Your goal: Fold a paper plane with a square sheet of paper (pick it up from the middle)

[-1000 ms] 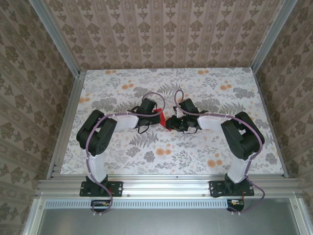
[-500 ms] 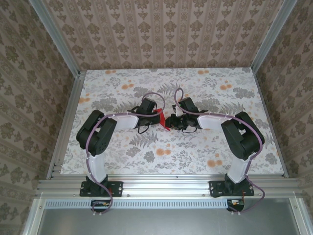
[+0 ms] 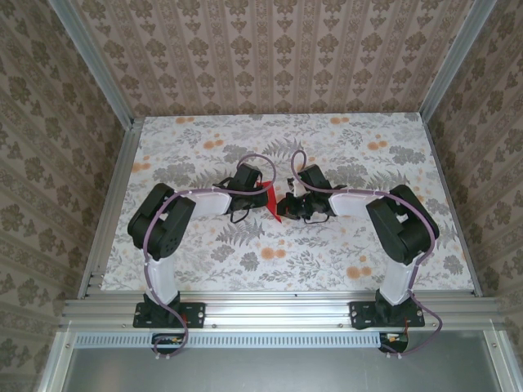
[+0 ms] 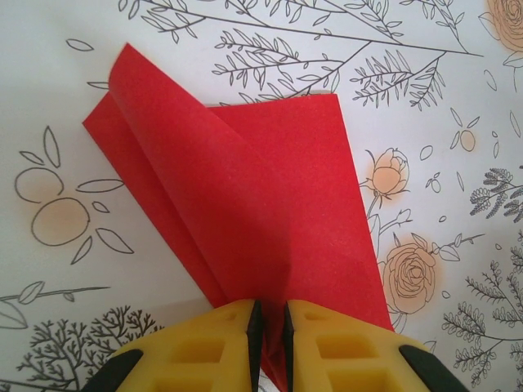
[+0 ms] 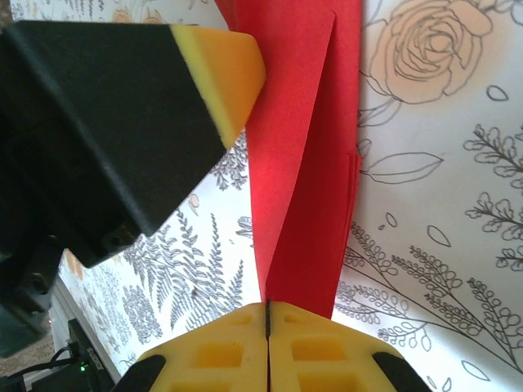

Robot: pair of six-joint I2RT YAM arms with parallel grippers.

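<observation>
folded red paper [image 4: 270,212], pinched by left gripper [image 4: 270,317], right gripper [image 5: 267,317]

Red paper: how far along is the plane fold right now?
Done: the paper is already folded over into layers. In hand: the left end effector and the right end effector are each shut on an edge of it. To do: the top flap bows loose, uncreased, and there is no slim pointed dart shape yet.

From high at the near edge, one camera looks down over the whole table [image 3: 245,261]; both wrist cameras peer close-up at the same folded red paper [image 4: 270,204].
</observation>
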